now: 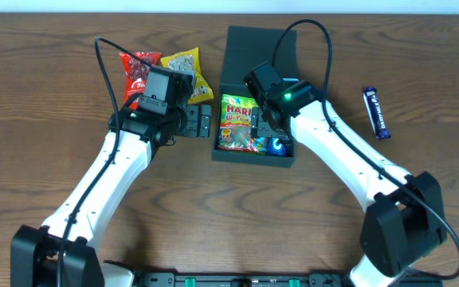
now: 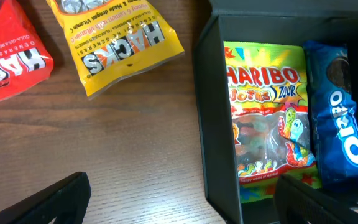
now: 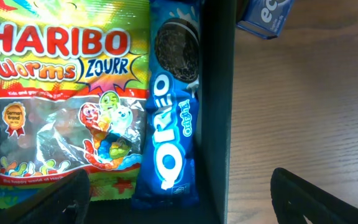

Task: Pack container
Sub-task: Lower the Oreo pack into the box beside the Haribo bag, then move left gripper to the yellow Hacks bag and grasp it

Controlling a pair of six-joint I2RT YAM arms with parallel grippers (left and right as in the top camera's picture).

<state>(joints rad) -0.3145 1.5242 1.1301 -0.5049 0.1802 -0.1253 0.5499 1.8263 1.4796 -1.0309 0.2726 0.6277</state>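
The dark teal container (image 1: 253,156) stands open at the table's middle, its flap lid (image 1: 249,48) folded back. Inside lie a Haribo worms bag (image 1: 237,119) and a blue Oreo packet (image 1: 278,145). My left gripper (image 1: 205,121) is open beside the container's left wall; in the left wrist view its fingers (image 2: 185,205) straddle that wall (image 2: 219,143), with the Haribo bag (image 2: 266,124) and the Oreo packet (image 2: 340,118) beyond. My right gripper (image 1: 266,119) is open over the container; its fingers (image 3: 191,202) straddle the right wall (image 3: 216,93), next to the Oreo packet (image 3: 173,112) and the Haribo bag (image 3: 61,93).
A red Hacks bag (image 1: 139,72) and a yellow Hacks bag (image 1: 183,68) lie left of the container, also seen in the left wrist view (image 2: 8,62) (image 2: 117,37). A dark blue bar (image 1: 376,112) lies on the table to the right.
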